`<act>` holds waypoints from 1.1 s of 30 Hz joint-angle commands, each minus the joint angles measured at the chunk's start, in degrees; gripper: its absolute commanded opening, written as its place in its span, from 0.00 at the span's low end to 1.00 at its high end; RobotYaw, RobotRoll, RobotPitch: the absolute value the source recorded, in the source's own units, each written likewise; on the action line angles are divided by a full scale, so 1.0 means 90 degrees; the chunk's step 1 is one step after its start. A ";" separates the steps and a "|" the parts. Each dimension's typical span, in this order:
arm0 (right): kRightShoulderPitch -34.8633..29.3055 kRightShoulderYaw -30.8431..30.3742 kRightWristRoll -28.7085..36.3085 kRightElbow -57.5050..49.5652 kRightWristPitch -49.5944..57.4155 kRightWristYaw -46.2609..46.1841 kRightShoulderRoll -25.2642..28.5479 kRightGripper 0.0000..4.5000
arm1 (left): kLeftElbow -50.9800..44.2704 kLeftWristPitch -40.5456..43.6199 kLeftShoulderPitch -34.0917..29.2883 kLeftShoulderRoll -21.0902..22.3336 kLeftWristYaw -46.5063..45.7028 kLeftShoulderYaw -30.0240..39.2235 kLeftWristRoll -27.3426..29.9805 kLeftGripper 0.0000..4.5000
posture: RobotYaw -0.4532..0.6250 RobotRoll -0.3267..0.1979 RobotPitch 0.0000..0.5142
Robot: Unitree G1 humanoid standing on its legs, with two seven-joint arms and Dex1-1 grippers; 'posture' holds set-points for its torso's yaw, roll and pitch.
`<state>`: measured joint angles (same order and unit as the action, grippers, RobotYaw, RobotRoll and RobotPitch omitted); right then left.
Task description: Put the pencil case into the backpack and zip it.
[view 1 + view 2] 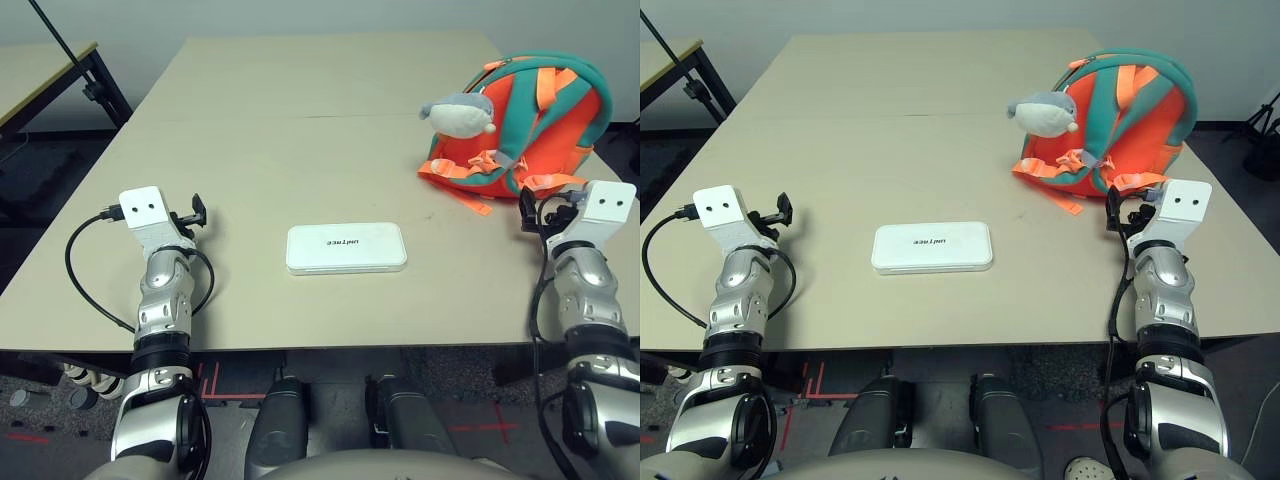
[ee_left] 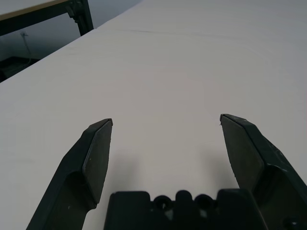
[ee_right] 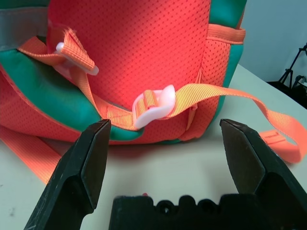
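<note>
Task looks unstarted: the beige table (image 1: 260,130) carries the backpack (image 1: 540,110) at far right, upright w/ straps facing me and a grey plush toy (image 1: 458,113) on it; can't tell if its zip is open or what's inside. The pencil case (image 1: 346,247) lies flat near-centre, well apart from the backpack, so pick, insert and zip all remain. Left gripper (image 2: 165,127) has jaws wide over bare table at near left, right gripper (image 3: 165,127) also wide, empty, just beside the backpack's orange webbing strap (image 3: 230,96).

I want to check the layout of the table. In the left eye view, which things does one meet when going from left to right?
left gripper → pencil case → grey plush toy → backpack → right gripper
</note>
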<state>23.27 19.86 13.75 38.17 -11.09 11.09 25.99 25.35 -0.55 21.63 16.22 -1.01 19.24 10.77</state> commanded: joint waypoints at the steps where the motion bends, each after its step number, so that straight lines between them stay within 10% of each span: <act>1: -0.0049 0.0022 -0.0015 -0.0190 0.0145 0.0002 0.0023 1.00 | -0.0165 0.0089 -0.0155 -0.0024 0.0025 -0.0035 -0.0023 1.00 | 0.52 0.62 0.20; 12: -0.0759 -0.0489 -0.0051 -0.1958 0.1037 0.0977 0.0309 0.87 | -0.0496 0.0035 -0.0028 0.0294 0.1831 -0.0273 0.0513 1.00 | 0.49 0.62 0.20; 22: -0.1453 -0.1139 0.0318 -0.4666 0.3009 0.2135 0.0769 0.02 | -0.0567 0.1210 0.0545 0.0733 0.4413 -0.0407 0.1870 1.00 | 0.45 0.62 0.20; 33: -0.1121 -0.2023 -0.0111 -0.5194 0.3592 0.2772 0.1088 0.01 | -0.0661 0.5750 0.1290 0.1952 0.6533 -0.1104 0.3348 1.00 | 0.47 0.62 0.16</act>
<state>12.79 2.71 13.93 -9.04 21.26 35.43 35.26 20.24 44.95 31.97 32.35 54.30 10.63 38.30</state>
